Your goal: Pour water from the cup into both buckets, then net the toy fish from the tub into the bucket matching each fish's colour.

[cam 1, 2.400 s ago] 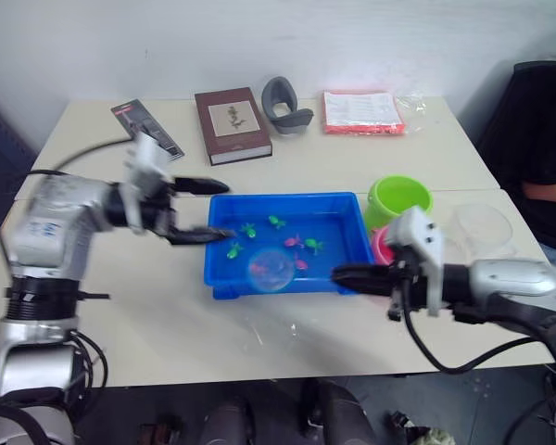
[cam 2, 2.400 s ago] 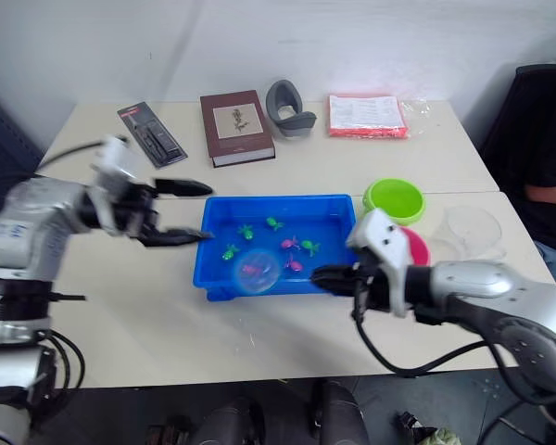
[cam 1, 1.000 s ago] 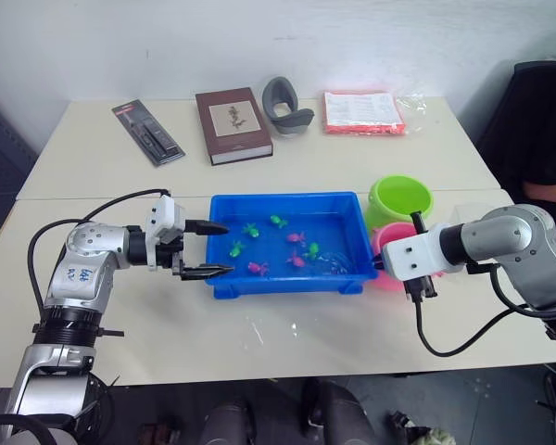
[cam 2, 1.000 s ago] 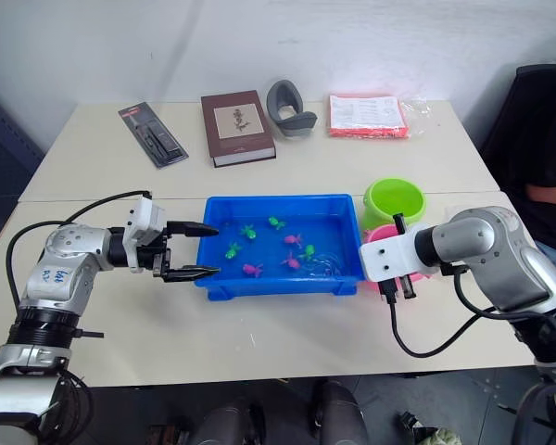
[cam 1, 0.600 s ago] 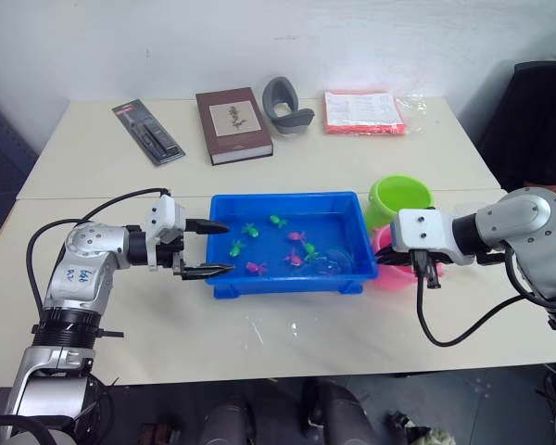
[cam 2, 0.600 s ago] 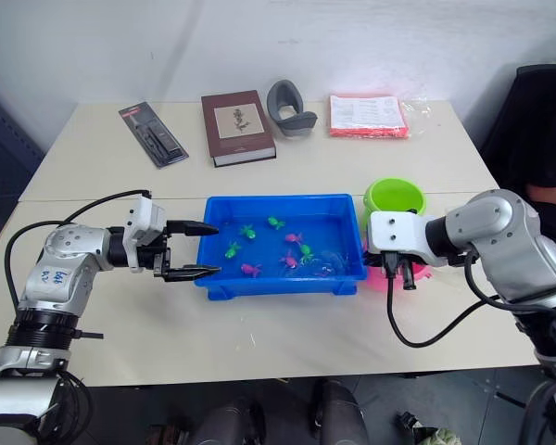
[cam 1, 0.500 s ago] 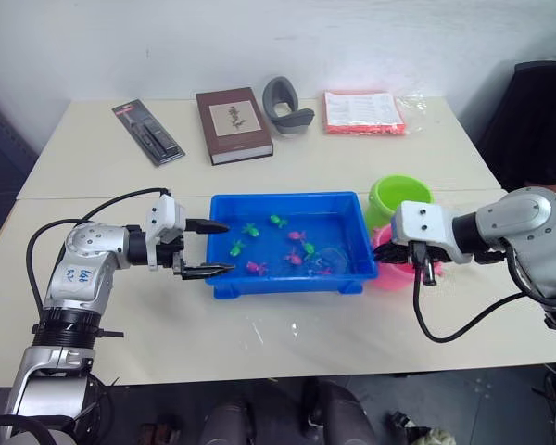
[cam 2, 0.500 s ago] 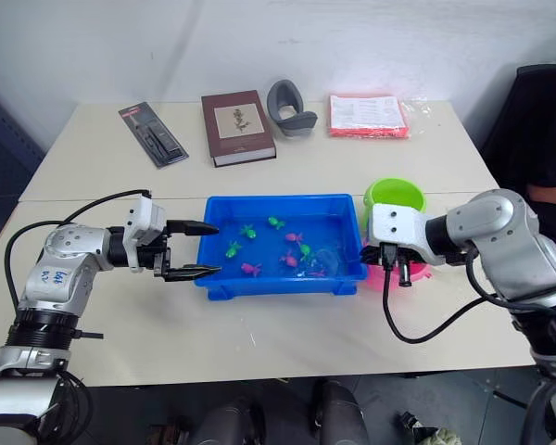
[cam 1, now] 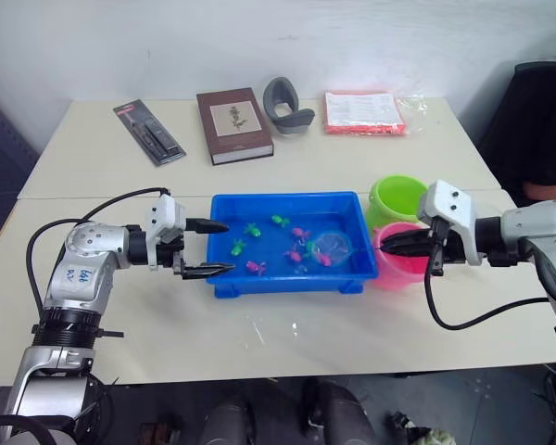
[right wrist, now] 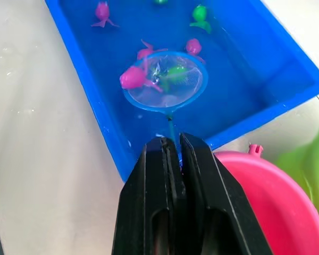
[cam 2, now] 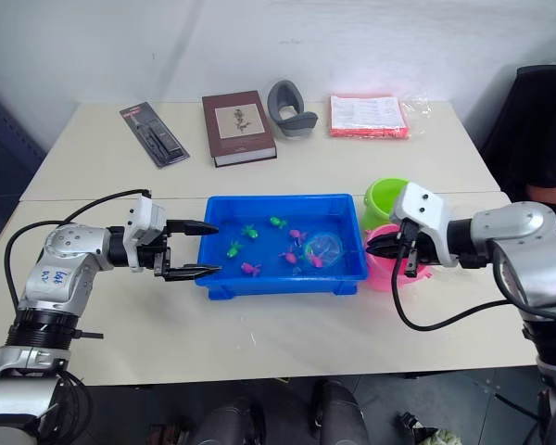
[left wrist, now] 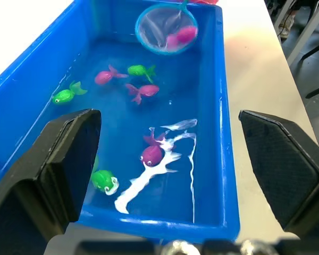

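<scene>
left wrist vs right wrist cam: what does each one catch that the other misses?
Left wrist alone: the left gripper, jaws open at the tub's near end, and a white streak on the tub floor.

Right wrist alone: the right gripper, jaws shut on the net's thin handle, plus the pink bucket and a sliver of the green bucket.

Both: the blue tub, loose pink and green fish, and the net carrying a pink fish.

Head cameras look down; both wrist cameras closely share the tub (left wrist: 223, 159), seemingly from opposite ends.
</scene>
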{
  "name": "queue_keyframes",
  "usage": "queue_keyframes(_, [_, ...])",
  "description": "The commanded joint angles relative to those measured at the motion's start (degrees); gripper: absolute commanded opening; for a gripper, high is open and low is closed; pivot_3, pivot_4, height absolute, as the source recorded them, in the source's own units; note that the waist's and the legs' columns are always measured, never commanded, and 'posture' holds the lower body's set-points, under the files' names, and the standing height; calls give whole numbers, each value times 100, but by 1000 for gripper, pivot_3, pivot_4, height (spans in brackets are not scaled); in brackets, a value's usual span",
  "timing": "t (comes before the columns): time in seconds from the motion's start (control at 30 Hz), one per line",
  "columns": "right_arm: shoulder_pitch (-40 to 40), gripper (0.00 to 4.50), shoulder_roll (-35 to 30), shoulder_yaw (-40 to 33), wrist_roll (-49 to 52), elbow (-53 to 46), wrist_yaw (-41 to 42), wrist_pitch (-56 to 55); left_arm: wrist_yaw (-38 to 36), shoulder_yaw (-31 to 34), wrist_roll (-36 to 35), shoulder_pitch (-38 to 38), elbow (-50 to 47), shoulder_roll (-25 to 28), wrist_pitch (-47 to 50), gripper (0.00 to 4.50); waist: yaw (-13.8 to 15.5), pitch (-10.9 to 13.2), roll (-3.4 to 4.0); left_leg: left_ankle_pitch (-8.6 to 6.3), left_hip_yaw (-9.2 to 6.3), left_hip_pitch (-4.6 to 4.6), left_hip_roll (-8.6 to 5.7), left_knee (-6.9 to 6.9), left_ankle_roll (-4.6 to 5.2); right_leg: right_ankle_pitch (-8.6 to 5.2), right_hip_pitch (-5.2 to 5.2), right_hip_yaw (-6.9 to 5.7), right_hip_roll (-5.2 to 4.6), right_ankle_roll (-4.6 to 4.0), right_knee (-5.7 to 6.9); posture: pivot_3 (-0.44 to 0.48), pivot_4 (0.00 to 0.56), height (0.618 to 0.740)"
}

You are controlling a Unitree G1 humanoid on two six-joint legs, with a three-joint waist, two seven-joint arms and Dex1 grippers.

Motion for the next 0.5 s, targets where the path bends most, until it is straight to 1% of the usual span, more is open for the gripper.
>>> queue_keyframes(0.03, [489, 0, 24, -1111, 523, -575, -356, 377, -139, 62, -237, 2, -281, -5, 82, 4464, 28, 0, 0, 0, 0, -1, 0, 0, 0, 0, 0, 0, -1, 0, 0, 0, 150, 740])
queue_keyframes(0.13, [1254, 0, 260, -2279, 922, -1299, -767, 816, -134, 48, -317, -77, -321, -104, 166, 4464, 83, 0, 0, 0, -3, -4, 0, 2, 0, 0, 0, 1, -1, 0, 2, 0, 150, 740])
queue_keyframes(0.23, [1888, 0, 473, -3173, 1148, -1836, -1150, 1074, -112, 2, -365, -155, -345, -252, 233, 4464, 116, 0, 0, 0, -14, -6, -1, 10, 0, 1, 4, 9, -1, 0, 4, 0, 150, 740])
queue_keyframes(0.4, [2733, 0, 797, -4094, 1114, -2420, -1671, 933, -154, -126, -339, -302, -231, -502, 212, 4464, 116, 0, 1, 0, -12, 0, -4, 13, 1, 5, 9, 22, 2, 3, 7, 0, 150, 740])
queue_keyframes(0.5, [3209, 0, 1116, -4426, 1092, -2781, -2002, 815, -118, -206, -327, -398, -199, -695, 220, 4464, 113, 0, 1, 0, -8, 3, -4, 11, 1, 5, 9, 23, 9, 3, 7, 0, 150, 740])
